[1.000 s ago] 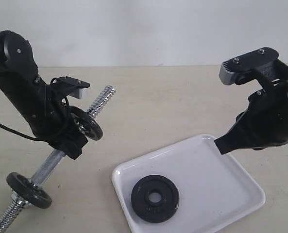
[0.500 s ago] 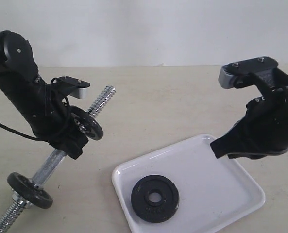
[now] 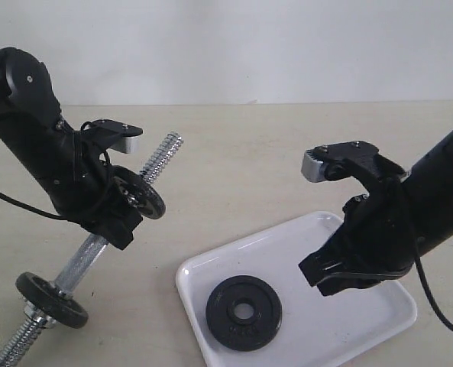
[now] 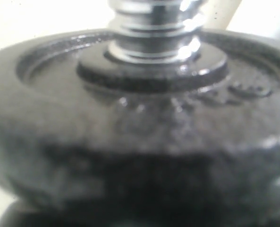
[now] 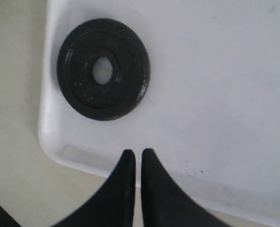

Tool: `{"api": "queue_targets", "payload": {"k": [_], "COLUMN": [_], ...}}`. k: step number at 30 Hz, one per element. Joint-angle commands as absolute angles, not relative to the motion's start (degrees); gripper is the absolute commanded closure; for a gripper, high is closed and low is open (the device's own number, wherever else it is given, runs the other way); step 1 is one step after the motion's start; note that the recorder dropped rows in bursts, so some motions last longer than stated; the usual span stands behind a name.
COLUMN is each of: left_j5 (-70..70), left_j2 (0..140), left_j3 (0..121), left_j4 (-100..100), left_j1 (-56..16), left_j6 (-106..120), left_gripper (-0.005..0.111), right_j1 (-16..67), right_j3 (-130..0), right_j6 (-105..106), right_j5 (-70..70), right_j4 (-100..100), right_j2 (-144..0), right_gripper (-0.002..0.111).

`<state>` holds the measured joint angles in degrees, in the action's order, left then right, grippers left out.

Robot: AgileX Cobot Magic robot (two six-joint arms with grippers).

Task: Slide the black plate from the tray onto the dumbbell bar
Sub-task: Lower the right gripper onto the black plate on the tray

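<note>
Your right gripper (image 5: 134, 154) hangs over the white tray (image 3: 348, 325) with its two tapered black fingers pressed together, holding nothing. The black plate (image 3: 226, 310) lies flat in the tray corner nearest the dumbbell. In the exterior view it sits left of the claw tips and closer to the camera, with bare glossy tray between them. That offset is what your next move turns on, and the right arm is by far the nearer one.

Your left gripper (image 3: 119, 220) looks clamped on the dumbbell bar (image 3: 85, 256), just below a mounted disc (image 3: 138, 197), though its jaws are hidden. The bar's long axis climbs from a lower disc (image 3: 50, 300) to a free threaded end (image 3: 165, 149) that points up towards the tray side.

The plate is round, so it has no preferred grasp axis. It is pebbled cast iron with a raised rim and a centre hole. The tray is slick with a low rounded rim, so expect the plate to skate when nudged. You will likely need to spread the fingers before you go down. The bar is chrome, finely knurled in the middle and coarsely threaded at its ends
</note>
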<state>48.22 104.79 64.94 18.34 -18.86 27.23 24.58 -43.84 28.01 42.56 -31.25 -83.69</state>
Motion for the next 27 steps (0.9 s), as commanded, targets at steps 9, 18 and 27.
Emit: {"api": "queue_targets", "payload": {"k": [9,18,27], "left_j5": [48.00,50.09,50.87], "left_j2": [101.40,101.40,101.40], "left_j3": [66.30,66.30,66.30], "left_j4": [22.01,22.01,21.88], "left_j1": [-19.19,-19.19,-19.19], "left_j6": [26.92,26.92,27.29], "left_gripper": [0.102,0.102,0.102], "right_j1": [31.22,41.11,41.11], "right_j3": [-44.09,-44.09,-44.09], "right_j6": [29.05,25.05,22.54], "right_j5": [32.20,23.18,19.86], "right_j4": [-41.40,-40.08,-35.68], "right_j2": [-84.83,-94.38,-98.38], "right_gripper": [0.034,0.043,0.039]}}
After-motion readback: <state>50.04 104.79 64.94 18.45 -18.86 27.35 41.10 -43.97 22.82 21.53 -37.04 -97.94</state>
